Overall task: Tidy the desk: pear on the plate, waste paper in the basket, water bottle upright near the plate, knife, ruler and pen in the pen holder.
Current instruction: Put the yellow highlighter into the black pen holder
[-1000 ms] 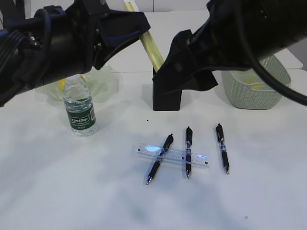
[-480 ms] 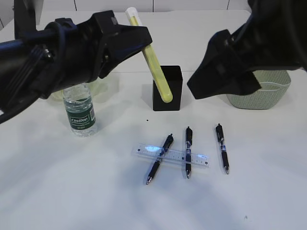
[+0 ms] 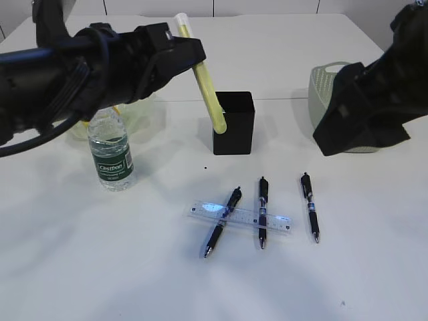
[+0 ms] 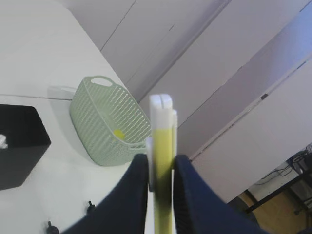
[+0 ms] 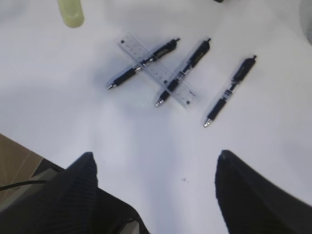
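Note:
My left gripper (image 4: 161, 163) is shut on the slim yellow knife (image 3: 207, 87), which slants down to the right. Its lower end hangs outside the black pen holder (image 3: 235, 127), in front of its left front corner. Three pens (image 3: 262, 210) lie on the desk (image 3: 100, 254) in front of the holder, the clear ruler across two of them. The water bottle (image 3: 111, 150) stands upright by the pale green plate (image 3: 146, 107). The pear is partly hidden behind the bottle. Yellow waste paper (image 4: 118, 132) lies in the basket (image 4: 109, 124). My right gripper (image 5: 156, 158) is open and empty, high above the desk.
My right arm (image 3: 364, 110) covers most of the basket (image 3: 324, 83) in the exterior view. My left arm (image 3: 80, 67) spans the back left over the plate. The table's front edge (image 5: 29, 141) shows in the right wrist view.
My right arm has drawn back to the right, uncovering the pen holder, and its jaws opened a little wider. The knife's lower end has shifted slightly left and up.

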